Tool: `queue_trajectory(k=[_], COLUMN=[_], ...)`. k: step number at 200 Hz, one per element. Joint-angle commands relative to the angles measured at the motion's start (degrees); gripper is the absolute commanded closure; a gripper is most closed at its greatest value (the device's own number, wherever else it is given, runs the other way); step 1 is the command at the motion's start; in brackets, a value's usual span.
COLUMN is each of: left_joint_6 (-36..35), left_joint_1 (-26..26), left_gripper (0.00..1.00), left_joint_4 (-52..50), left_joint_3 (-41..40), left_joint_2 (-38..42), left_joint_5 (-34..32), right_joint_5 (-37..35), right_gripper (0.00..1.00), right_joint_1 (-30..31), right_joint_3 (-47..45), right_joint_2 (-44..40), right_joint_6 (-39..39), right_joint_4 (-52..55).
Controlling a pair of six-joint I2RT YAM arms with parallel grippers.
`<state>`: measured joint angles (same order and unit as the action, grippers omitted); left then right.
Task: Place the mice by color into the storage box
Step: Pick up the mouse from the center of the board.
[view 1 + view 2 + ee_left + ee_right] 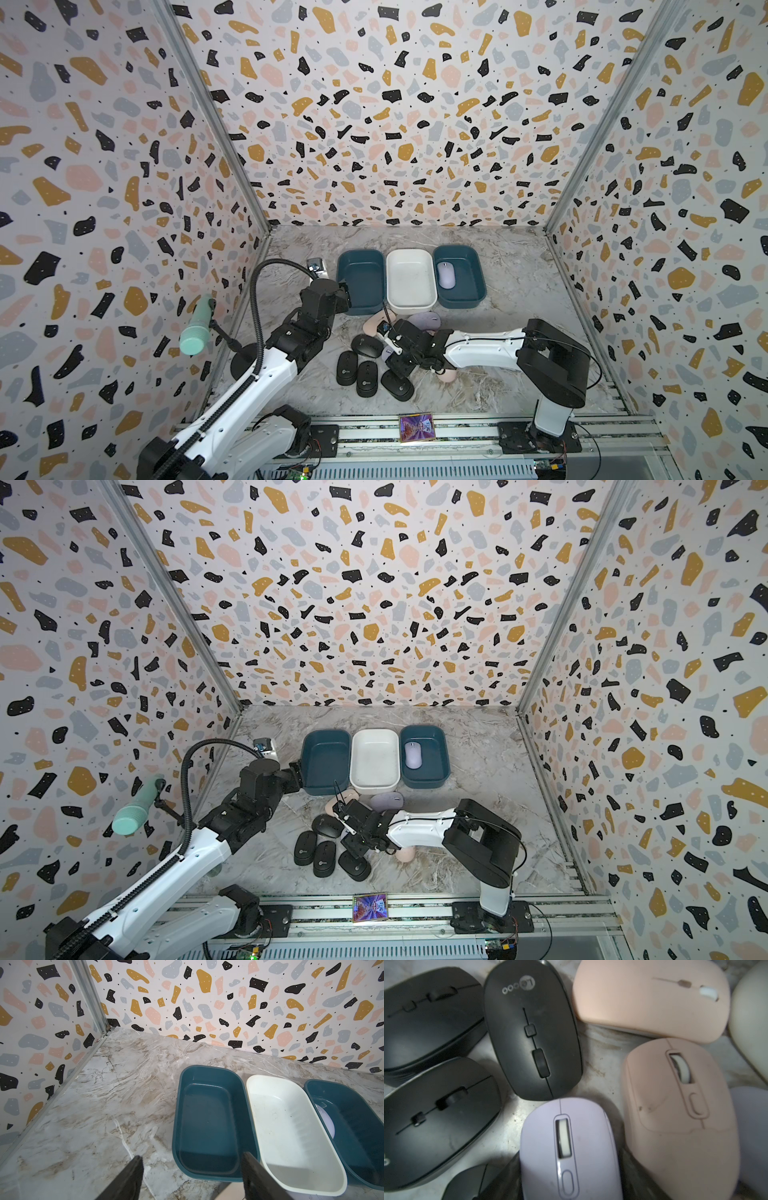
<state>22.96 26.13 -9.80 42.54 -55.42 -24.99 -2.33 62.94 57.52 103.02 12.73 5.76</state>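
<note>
Right end effector [569,1172] straddles lilac mouse [566,1136], grip unclear; probably light, slick, so pinch its long sides.

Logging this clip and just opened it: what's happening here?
The right gripper is low over the table, jaws either side of a lilac mouse; a firm grip can't be confirmed. The left gripper hangs open and empty by the left teal bin. A second lilac mouse lies in the right teal bin; the white bin is empty. Black mice and pink mice lie loose.
</note>
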Motion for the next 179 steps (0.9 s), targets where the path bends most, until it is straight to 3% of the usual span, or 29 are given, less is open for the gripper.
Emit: queue_trajectory(k=[1,143,179], left_joint_6=[-0.77,-1.86,-2.49], left_joint_1=[0.33,0.32,0.31], left_gripper=[0.27,0.27,0.27], left_joint_4=[1.81,-0.06,-0.11], left_joint_3=[0.69,3.43,3.42], left_joint_2=[0.56,1.32,1.63], left_joint_5=[-1.03,-2.30,-2.01], right_joint_5=[-1.19,0.39,-0.53], right_gripper=[0.30,0.29,0.36], right_joint_1=[-0.45,-0.36,-0.35], right_joint_3=[1.01,3.77,5.40], right_joint_2=[0.74,3.79,5.13], right_joint_6=[-0.85,-2.10,-1.62], right_joint_4=[3.64,7.12,8.50])
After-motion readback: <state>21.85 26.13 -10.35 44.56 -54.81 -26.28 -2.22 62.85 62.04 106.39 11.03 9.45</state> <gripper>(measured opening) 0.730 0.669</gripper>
